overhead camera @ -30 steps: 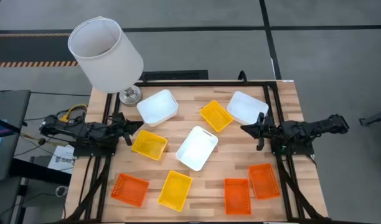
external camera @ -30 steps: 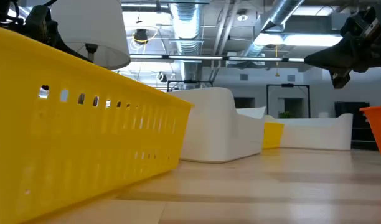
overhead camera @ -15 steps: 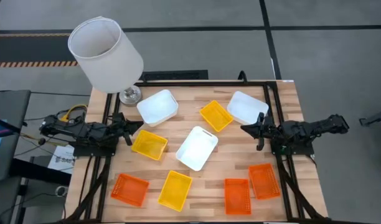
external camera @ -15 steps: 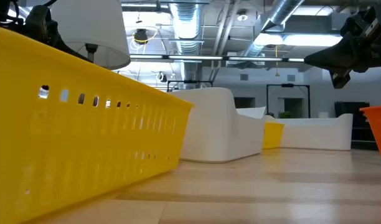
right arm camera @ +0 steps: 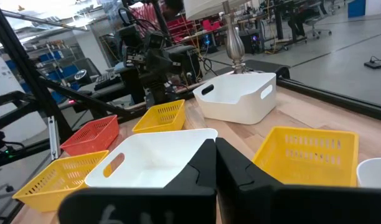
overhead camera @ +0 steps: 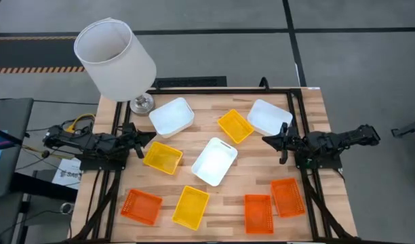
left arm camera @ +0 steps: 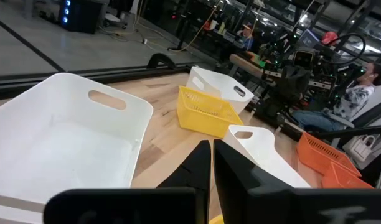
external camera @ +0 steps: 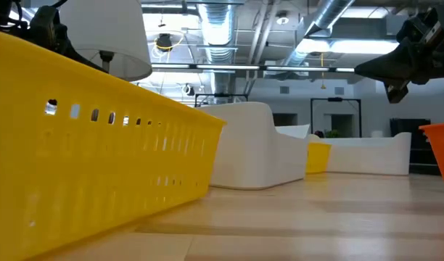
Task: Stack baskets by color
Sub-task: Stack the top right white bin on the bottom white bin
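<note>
step: none stacked yet, parked to plan | baskets: all nine lie singly around the middle white basket on the tabletop | my left gripper and right gripper flank it, fingers pressed together, empty

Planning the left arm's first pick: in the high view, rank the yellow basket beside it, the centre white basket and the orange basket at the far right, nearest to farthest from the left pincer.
1. Yellow basket: just right of the left pincer, slightly toward the front.
2. Centre white basket: mid-table.
3. Right-hand orange basket: front right corner, beyond the right pincer.
</note>
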